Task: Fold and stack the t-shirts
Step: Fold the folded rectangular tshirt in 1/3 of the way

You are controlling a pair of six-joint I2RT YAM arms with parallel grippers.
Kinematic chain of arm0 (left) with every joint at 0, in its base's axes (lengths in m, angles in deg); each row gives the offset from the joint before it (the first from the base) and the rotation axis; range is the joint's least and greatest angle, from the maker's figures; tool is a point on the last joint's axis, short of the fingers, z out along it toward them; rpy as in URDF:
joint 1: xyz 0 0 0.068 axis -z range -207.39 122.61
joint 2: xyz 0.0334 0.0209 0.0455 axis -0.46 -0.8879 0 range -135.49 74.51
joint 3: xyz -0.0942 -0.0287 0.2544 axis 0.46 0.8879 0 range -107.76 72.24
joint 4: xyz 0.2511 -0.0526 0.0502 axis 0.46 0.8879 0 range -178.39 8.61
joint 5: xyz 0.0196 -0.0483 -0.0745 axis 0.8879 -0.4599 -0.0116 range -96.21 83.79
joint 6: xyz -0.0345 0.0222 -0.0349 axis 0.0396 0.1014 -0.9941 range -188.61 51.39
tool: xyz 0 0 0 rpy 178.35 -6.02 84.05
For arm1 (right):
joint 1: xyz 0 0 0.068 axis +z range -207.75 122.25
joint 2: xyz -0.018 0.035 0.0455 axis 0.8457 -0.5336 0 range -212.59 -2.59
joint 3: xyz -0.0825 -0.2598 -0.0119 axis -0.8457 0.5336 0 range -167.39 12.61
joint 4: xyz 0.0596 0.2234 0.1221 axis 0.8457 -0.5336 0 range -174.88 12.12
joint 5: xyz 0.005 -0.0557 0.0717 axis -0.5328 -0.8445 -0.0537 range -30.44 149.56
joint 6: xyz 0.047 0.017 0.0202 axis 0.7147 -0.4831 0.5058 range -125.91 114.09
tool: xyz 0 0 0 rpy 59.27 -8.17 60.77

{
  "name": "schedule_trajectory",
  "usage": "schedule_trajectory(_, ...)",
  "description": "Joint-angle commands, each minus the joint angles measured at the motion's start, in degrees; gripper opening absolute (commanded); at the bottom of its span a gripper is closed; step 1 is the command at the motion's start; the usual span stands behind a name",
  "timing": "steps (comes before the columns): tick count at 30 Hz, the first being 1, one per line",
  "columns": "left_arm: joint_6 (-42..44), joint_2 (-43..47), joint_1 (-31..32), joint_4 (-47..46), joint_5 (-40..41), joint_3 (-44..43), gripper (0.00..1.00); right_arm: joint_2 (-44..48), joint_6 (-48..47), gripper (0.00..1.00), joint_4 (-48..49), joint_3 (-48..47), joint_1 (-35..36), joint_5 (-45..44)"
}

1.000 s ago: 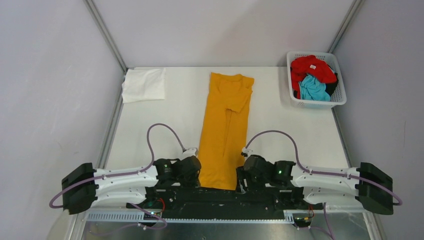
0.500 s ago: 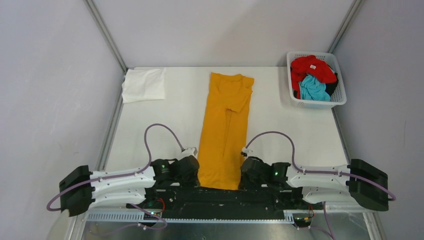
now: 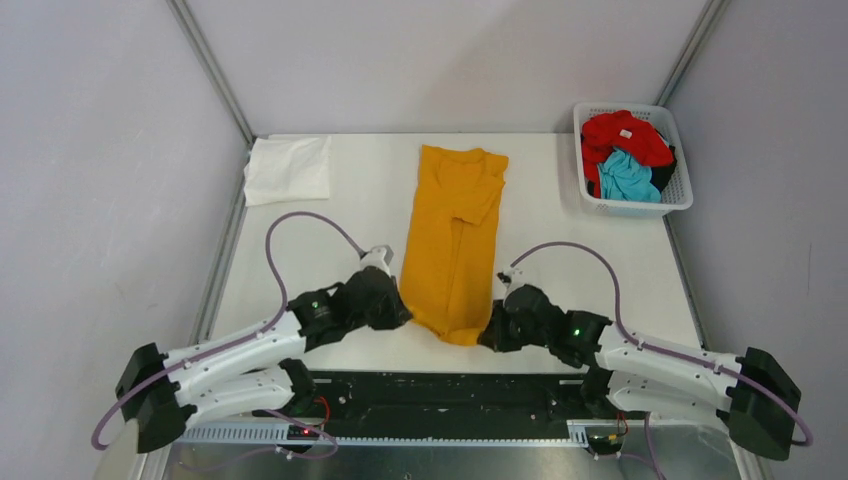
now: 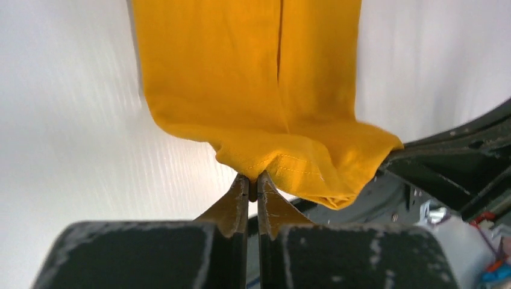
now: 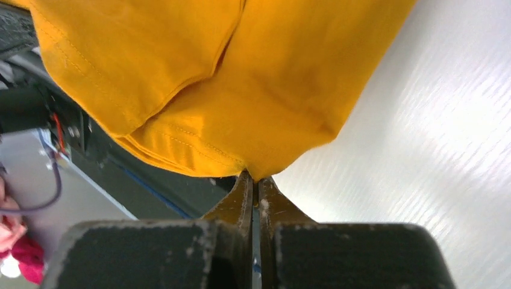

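Observation:
A mustard-orange t-shirt [image 3: 455,235] lies as a long narrow strip down the middle of the table, collar end far. Its near hem [image 3: 458,330] is lifted and sags between the two grippers. My left gripper [image 3: 403,316] is shut on the hem's left corner [image 4: 241,161]. My right gripper [image 3: 487,337] is shut on the right corner [image 5: 265,165]. A folded white t-shirt [image 3: 288,169] lies at the far left. Red [image 3: 622,135] and turquoise [image 3: 626,177] t-shirts are bunched in the basket.
The white lattice basket [image 3: 680,195] stands at the far right corner of the table [image 3: 340,230]. A black rail [image 3: 440,392] runs along the near edge between the arm bases. Grey walls enclose the table on three sides.
Both grippers have risen and moved away from the near edge, carrying the orange hem with them. The right gripper closed on its corner. The hem now hangs in a curve between them.

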Motion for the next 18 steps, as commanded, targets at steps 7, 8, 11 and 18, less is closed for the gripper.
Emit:
schedule_trajectory(7,13.1,-19.7,-15.0,-6.7,-3.5,-17.8,0.00,-6.3,-11.4,0.00,9.4,-8.6,-20.5,12.2)
schedule_trajectory(8,13.5,-22.8,-15.8,-6.7,-4.2,-20.5,0.00,-8.2,-12.1,0.00,10.5,-9.9,-22.5,12.6)
schedule_trajectory(11,15.4,-29.8,-19.7,-6.7,-7.6,-26.2,0.00,-12.5,-13.8,0.00,11.9,-12.8,-25.6,12.6)
schedule_trajectory(18,19.4,-40.0,-25.2,-6.6,-12.5,-34.8,0.00,-24.7,-14.6,0.00,17.4,-19.1,-33.7,17.9)
